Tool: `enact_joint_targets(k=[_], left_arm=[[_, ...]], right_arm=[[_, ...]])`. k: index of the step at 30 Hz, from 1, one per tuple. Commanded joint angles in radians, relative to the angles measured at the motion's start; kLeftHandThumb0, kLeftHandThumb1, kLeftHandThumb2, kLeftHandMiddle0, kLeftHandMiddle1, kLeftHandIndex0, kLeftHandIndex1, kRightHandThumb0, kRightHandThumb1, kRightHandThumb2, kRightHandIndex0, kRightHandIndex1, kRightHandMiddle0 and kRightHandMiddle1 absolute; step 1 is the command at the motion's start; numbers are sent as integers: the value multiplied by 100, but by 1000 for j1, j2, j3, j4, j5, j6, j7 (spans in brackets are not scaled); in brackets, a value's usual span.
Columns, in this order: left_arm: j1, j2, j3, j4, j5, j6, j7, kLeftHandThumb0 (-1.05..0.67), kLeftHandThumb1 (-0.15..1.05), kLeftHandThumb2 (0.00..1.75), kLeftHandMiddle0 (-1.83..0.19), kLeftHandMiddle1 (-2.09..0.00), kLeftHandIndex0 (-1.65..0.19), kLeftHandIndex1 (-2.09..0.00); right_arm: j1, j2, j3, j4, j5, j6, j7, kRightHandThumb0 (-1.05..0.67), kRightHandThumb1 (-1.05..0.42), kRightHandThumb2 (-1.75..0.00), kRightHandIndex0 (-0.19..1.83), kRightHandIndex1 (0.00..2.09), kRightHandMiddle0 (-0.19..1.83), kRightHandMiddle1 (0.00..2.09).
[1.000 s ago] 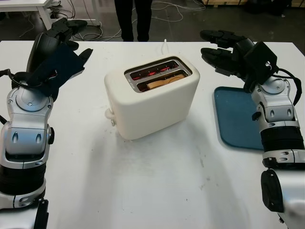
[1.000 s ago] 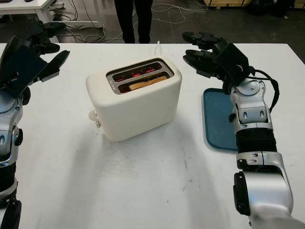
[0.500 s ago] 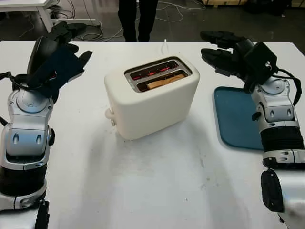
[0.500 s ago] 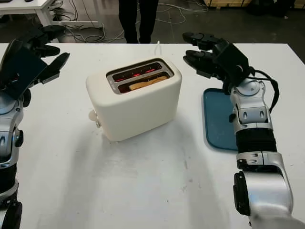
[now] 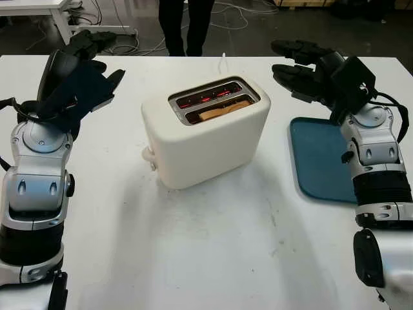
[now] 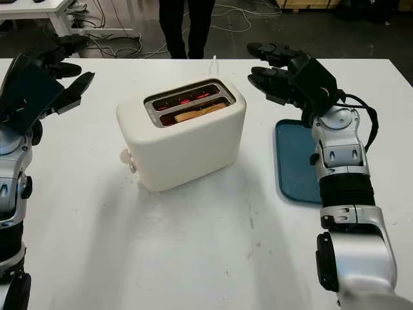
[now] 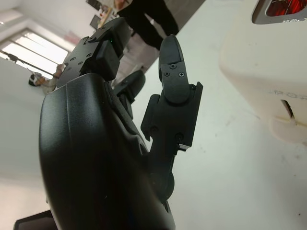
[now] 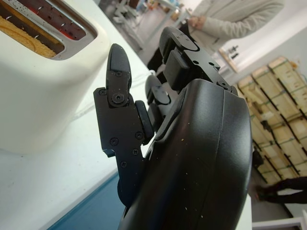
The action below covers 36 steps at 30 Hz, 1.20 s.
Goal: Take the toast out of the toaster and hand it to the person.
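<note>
White table (image 5: 213, 258), browned toast (image 5: 222, 110) in toaster (image 5: 206, 132)

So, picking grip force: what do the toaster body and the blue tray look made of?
Toaster: probably matte cream plastic with soft rounded corners; metal-looking rim around the slots. Tray: likely plastic or rubbery, flat, dull blue, no glare.

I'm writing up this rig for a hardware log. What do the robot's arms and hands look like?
Both arms are built of silver-grey rounded shells with black ribbed sections between them. The left robot hand and right robot hand are matte black, each with a bulky smooth shell and three jointed fingers held by small screws. A black cable loops beside the right wrist, another by the left.
</note>
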Motion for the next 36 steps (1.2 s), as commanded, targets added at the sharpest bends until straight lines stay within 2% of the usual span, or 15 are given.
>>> enact_joint_targets(k=[1, 36], left_arm=[[-1, 1, 5, -14, 7, 2, 1, -36, 92, 44, -1, -97, -26, -40], [5, 6, 0, -18, 17, 4, 3, -35, 92, 44, -5, -95, -28, -38]], right_arm=[[-8, -3, 1, -13, 1, -7, -5, -34, -92, -28, 52, 0, 51, 0], [-12, -7, -1, -44, -3, -4, -20, -32, -92, -30, 52, 1, 51, 1]])
